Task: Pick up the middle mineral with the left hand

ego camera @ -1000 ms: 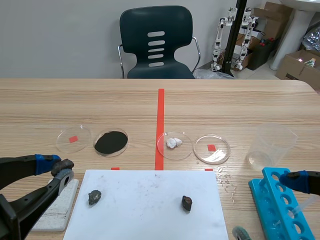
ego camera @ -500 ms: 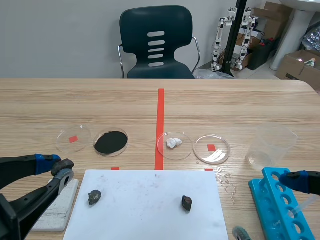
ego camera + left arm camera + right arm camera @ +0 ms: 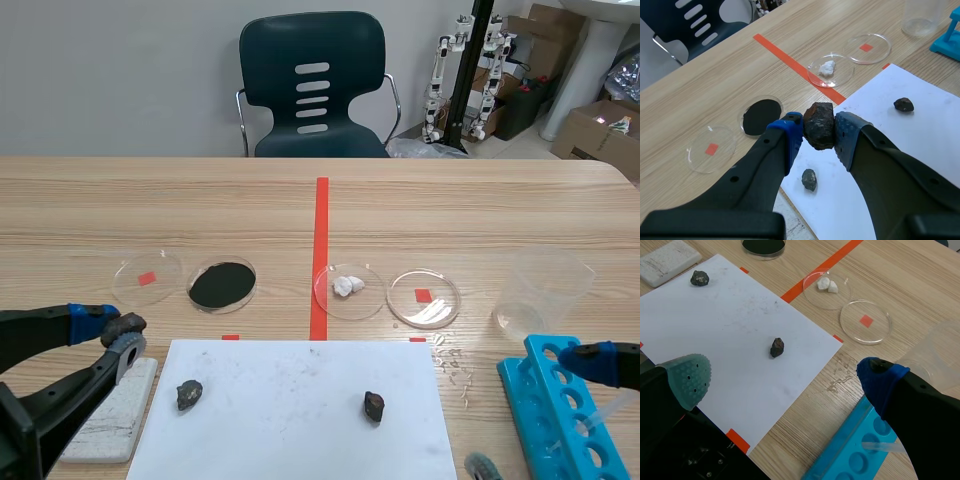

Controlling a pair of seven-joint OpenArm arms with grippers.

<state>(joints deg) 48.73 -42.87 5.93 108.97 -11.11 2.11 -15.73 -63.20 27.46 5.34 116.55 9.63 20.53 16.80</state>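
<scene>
Left gripper: clamped on the middle mineral, with a blue pad pressed to each side of it; beside the white sheet's far left corner.
Middle mineral: dark reddish-brown lump held between the left gripper's pads, near the far left corner of the sheet.
White sheet: flat on the wooden table, faintly smudged; carries two loose stones.
Grey mineral: on the sheet, near its left edge.
Dark brown mineral: on the sheet, right of its middle, well apart from the grey one.
Right gripper: fingers spread wide, gripping nothing; right of the sheet, by the blue tube rack.
White slab: just beside the sheet's left edge, under the left arm.
Clear dish: beyond the sheet's far left corner; a red tape mark shows through its base.
Black-powder dish: beyond the sheet's far edge, left part; its base is covered with black powder.
White-chunk dish: beyond the far edge, right of the red tape line; holds a few white lumps.
Second clear dish: beyond the sheet's far right corner, touching the white-chunk dish or nearly so; a red mark shows through.
Beaker: clear plastic, upright, well right of the sheet's far right corner.
Blue tube rack: just right of the sheet's right edge; a clear tube shows at one well.
</scene>
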